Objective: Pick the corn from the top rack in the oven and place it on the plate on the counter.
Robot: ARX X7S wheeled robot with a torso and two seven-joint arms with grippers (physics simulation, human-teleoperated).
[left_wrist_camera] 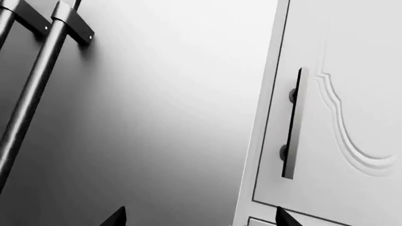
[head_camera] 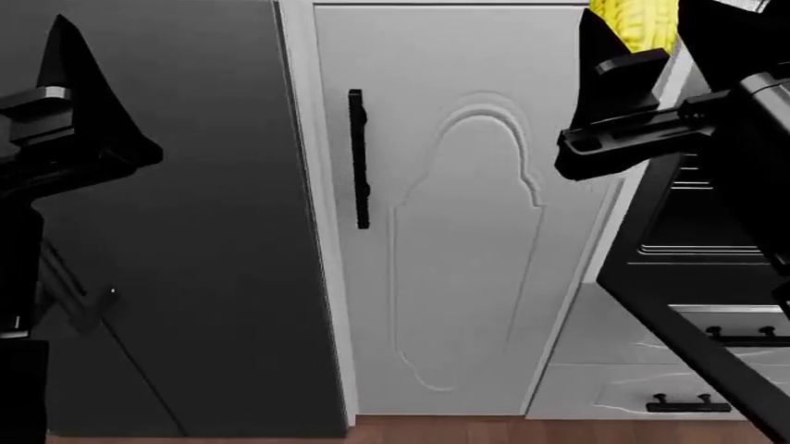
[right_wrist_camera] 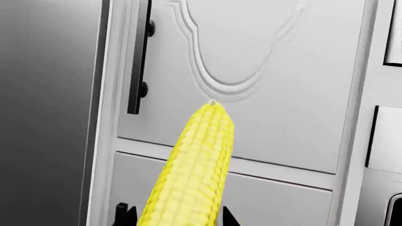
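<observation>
My right hand [right_wrist_camera: 172, 217] is clamped on the corn [right_wrist_camera: 191, 165], held clear of the oven [head_camera: 691, 250] before the white cabinet door [head_camera: 457, 231]; my left hand [left_wrist_camera: 197, 217] hangs apart, empty; risk: the cob's long overhang could lever it loose in transit.

Colours I log from my station: corn [right_wrist_camera: 191, 169], bright yellow, kernels in tidy lengthwise rows, pale at the tip. Cabinet door [head_camera: 463, 231], grey-white with an embossed curved panel outline; its handle [head_camera: 358, 157], black. Fridge [head_camera: 185, 231], dark grey with a soft sheen. Oven [head_camera: 691, 231], black. Right pincer [head_camera: 617, 102], black. Floor [head_camera: 494, 430], reddish-brown wood.
</observation>
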